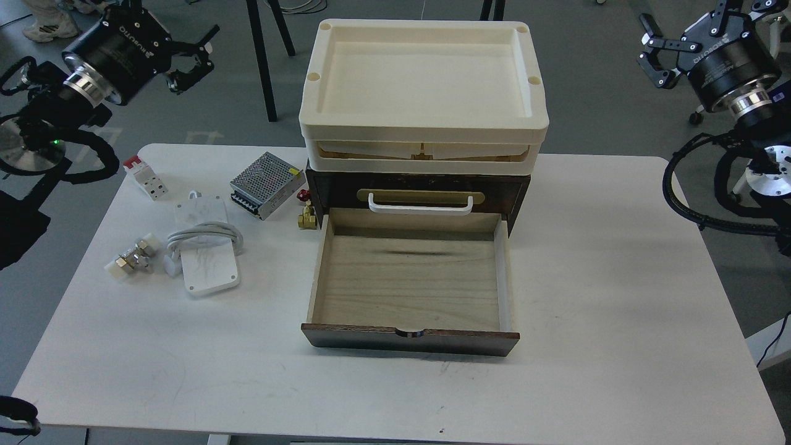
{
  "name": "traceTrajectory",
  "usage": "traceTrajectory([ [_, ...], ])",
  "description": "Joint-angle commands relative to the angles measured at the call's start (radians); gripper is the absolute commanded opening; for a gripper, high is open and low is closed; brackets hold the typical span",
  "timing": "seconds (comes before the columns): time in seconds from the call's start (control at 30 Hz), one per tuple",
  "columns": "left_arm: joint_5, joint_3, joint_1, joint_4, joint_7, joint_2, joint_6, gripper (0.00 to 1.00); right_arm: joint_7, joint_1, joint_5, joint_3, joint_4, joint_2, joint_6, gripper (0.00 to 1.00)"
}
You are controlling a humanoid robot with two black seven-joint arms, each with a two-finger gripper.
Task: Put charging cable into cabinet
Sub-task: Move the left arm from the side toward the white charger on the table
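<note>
Head view shows the charging cable [207, 250] lying flat on the white table [618, 296], left of the cabinet [420, 191], whose lower drawer [411, 284] is pulled out and bare inside. Both arms hang raised and well apart from the work: the left gripper [191, 59] at the upper left with its jaws spread, the right gripper [664, 52] at the upper right, jaws also apart; neither touches anything. Trouble most likely starts at the pick. The block is low and flat, so fingers may skid on its top or pinch only the grey loop around its middle, and the loop could slide off while the block stays behind. Clutter crowds it: a pair of metal fittings [133, 259] sits just beside its left edge, the silver perforated box [267, 184] lies near its far end, with a red-and-white breaker [146, 179] and a small brass valve [306, 216] close by, so a wide approach could knock one aside. During the carry, the dangling white plug could catch the drawer's side wall, or the block could land tilted across the rim rather than inside it.
</note>
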Motion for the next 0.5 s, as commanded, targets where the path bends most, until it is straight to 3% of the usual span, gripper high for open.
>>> traceTrajectory([
  [0.0,-0.001,-0.002,0.0,0.002,0.0,0.001,0.0,1.0,0.0,0.006,-0.011,-0.019,0.008,-0.003,0.0,1.0],
  [0.2,-0.054,-0.005,0.002,0.066,0.0,-0.01,0.0,1.0,0.0,0.001,-0.022,-0.004,0.008,-0.019,0.0,1.0],
  [0.33,-0.116,-0.05,0.006,0.126,-0.011,-0.097,0.0,1.0,0.0,0.0,-0.02,-0.003,0.009,-0.034,0.0,1.0],
  [0.37,-0.12,-0.087,0.011,0.117,-0.026,-0.111,0.0,1.0,0.0,0.0,-0.02,-0.003,0.014,-0.039,0.0,1.0],
  [0.47,-0.119,-0.22,0.053,0.016,-0.147,-0.123,0.0,1.0,0.0,-0.002,-0.016,0.0,0.022,-0.071,0.0,1.0],
])
